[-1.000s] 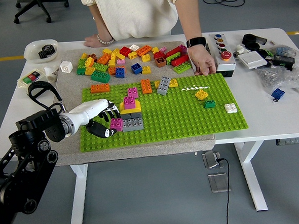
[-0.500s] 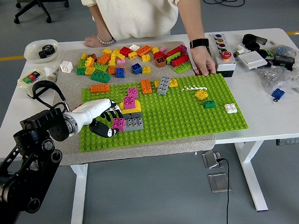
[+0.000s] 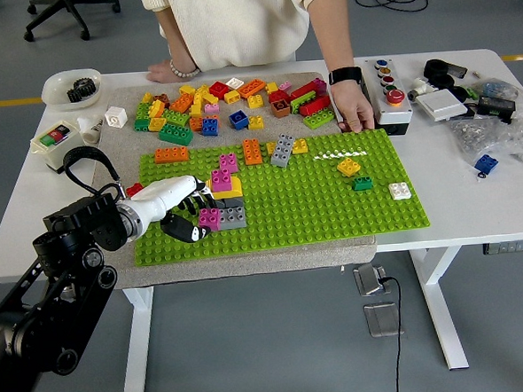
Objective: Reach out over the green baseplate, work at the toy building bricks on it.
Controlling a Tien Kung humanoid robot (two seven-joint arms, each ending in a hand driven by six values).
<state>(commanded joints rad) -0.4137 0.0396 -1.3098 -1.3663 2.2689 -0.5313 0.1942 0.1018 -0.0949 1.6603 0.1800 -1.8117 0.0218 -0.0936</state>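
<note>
- A green baseplate (image 3: 315, 202) lay on a grey mat on the white table (image 3: 475, 196).
- The robot's left hand (image 3: 181, 210) reached over the baseplate's left end, its fingers (image 3: 192, 229) curled around a small stack of pink, yellow and grey bricks (image 3: 223, 200).
- Loose bricks (image 3: 229, 105) lay heaped beyond the baseplate.
- A person's hand (image 3: 356, 115) pressed on the baseplate's far edge.

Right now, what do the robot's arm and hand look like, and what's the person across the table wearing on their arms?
The robot's left arm is black with bulky round joints and a looping black cable. Its left hand has a white shell with black fingers. The person wears a cream knit top, a black smartwatch on one wrist and a beaded bracelet on the other.
</note>
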